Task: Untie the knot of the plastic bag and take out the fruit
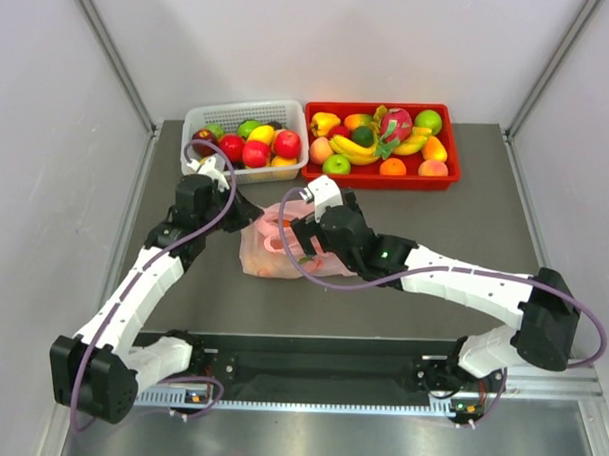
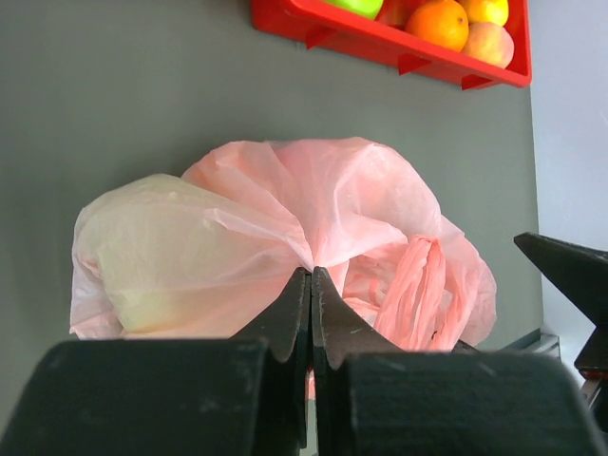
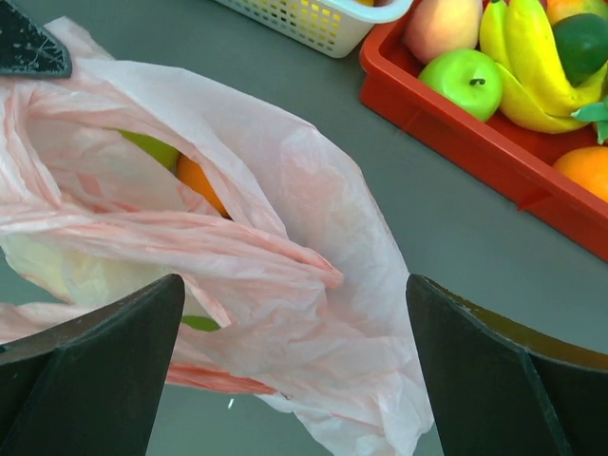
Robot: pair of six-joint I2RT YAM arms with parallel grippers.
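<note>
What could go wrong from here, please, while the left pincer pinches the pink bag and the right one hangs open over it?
1. The left pincer grips only a thin fold of the plastic bag; it may tear or slip if pulled.
2. The open right pincer may snag loose film instead of reaching the orange fruit inside.

The plastic bag [image 1: 261,254] lies mid-table with both arms meeting over it, so the way in from above is crowded. The left gripper [image 2: 312,274] is pinched onto its film from the left, and the right gripper [image 3: 294,285] is spread wide over its crumpled top. Behind the bag, a strip of bare table [image 1: 465,214] separates it from the white basket [image 1: 195,117] and the red tray [image 1: 381,181], which bar the far edge. Grey surface lies open on the bag's right and near sides. Panel walls [image 1: 66,180] hem both flanks.
</note>
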